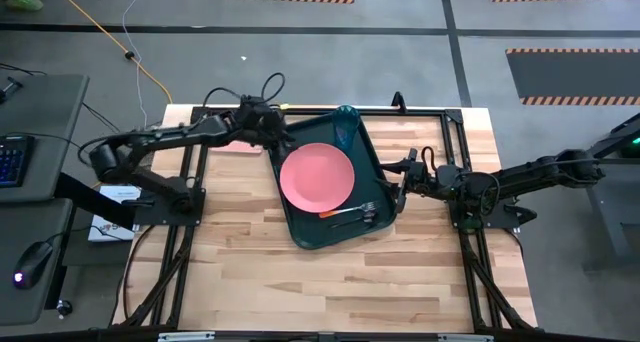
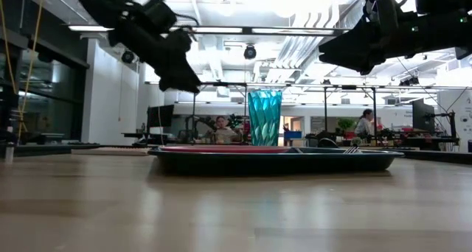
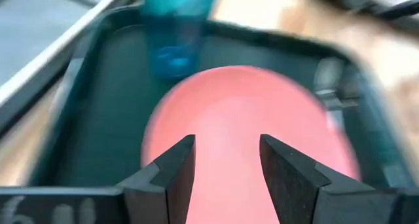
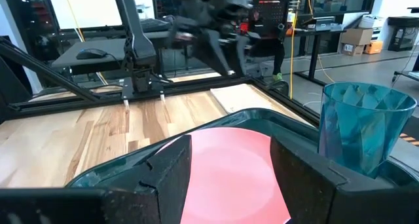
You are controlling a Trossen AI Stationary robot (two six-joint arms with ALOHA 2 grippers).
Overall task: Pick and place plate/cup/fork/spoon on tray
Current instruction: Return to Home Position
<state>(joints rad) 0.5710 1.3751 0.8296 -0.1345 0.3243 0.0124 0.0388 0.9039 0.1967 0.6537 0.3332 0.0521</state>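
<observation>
The dark green tray [image 1: 300, 227] lies mid-table. On it are the pink plate [image 1: 316, 175], the teal cup [image 1: 346, 117] standing upright at the far corner, and the fork [image 1: 345, 213] and the dark spoon [image 1: 364, 219] side by side at the near right. My left gripper [image 1: 281, 140] hovers open over the tray's left rim; its wrist view shows the plate [image 3: 249, 126] and cup [image 3: 173, 34] ahead. My right gripper [image 1: 398, 185] hovers open at the tray's right rim, facing the plate [image 4: 229, 158] and cup [image 4: 360, 129]. Both are above the tray in the low view [image 2: 273, 161].
A flat pink rectangle [image 1: 243, 146] lies on the table under my left arm. A black metal frame [image 1: 440, 112] runs along the table's far and side edges. Bare wood [image 1: 330, 287] lies toward the near edge. People sit in the room beyond [image 2: 219, 127].
</observation>
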